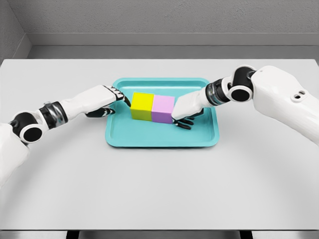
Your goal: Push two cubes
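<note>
Two white robot arms are reaching over a teal tray (162,142) that is sitting on a pale grey table (159,189), closing on a pair of cubes from opposite sides. The yellow cube (141,106) and the pink cube (163,109) are standing side by side in the tray's far half, their inner faces touching.

The right hand (187,110) is lying flat inside the tray, fingers spread apart and stretched out, its dark fingertips (182,122) resting against the pink cube's outer face near the base. The left hand (105,101) is hanging over the tray's left rim, fingers relaxed and holding nothing, just beside the yellow cube; from here it cannot be told whether it is actually touching it.

Beyond the cubes, away from both hands, only a narrow strip of tray floor is showing before the far rim. On the near side of the hands a broad band of bare tray floor is lying open up to the front rim. Outside the tray, the table is spreading wide on every side, running to its front edge at the bottom.
</note>
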{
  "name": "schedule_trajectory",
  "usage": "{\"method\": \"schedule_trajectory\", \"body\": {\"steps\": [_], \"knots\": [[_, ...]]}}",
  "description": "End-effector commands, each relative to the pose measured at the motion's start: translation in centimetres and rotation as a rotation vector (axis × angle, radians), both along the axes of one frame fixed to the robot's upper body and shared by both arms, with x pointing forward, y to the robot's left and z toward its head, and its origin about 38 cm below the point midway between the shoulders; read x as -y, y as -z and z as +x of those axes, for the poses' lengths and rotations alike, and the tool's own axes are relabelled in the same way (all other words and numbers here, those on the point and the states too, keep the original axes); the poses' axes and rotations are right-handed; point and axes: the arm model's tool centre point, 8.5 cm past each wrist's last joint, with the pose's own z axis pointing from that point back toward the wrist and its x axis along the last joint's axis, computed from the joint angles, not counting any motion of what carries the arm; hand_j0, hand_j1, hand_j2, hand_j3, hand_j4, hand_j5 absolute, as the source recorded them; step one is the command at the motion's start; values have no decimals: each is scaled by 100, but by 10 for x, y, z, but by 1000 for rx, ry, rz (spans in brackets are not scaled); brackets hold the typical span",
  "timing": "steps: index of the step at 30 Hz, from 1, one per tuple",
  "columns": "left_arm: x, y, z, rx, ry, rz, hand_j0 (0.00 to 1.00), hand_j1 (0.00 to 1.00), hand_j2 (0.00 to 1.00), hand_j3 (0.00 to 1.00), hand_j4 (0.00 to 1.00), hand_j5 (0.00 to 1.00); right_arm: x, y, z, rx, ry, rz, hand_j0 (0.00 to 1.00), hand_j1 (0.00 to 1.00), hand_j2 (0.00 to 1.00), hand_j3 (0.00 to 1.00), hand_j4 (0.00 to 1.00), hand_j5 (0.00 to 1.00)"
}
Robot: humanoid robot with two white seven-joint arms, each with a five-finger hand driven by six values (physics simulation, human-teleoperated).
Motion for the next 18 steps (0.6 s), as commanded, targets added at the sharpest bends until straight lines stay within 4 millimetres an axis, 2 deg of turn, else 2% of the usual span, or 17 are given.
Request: {"method": "schedule_trajectory", "body": {"steps": [1, 11, 12, 13, 14, 18], "knots": [[9, 2, -4, -7, 28, 0, 68, 68, 68, 68, 68, 68, -3, -2, 0, -3, 3, 13, 11, 11, 11, 11, 11, 11], [6, 1, -3, -5, 23, -1, 68, 68, 68, 68, 68, 68, 10, 1, 4, -6, 37, 4, 11, 11, 11, 11, 11, 11], [5, 0, -3, -5, 22, -1, 67, 67, 67, 67, 67, 67, 11, 1, 5, -6, 40, 3, 11, 11, 11, 11, 11, 11], [5, 0, -3, -4, 22, -4, 57, 57, 57, 57, 57, 57, 11, 1, 5, -6, 42, 2, 11, 11, 11, 11, 11, 11], [6, 0, -3, -4, 23, -5, 53, 53, 53, 53, 53, 53, 12, 1, 5, -7, 43, 2, 11, 11, 11, 11, 11, 11], [4, 0, -3, -4, 21, -3, 51, 51, 51, 51, 51, 51, 15, 2, 7, -8, 56, -2, 11, 11, 11, 11, 11, 11]]}}
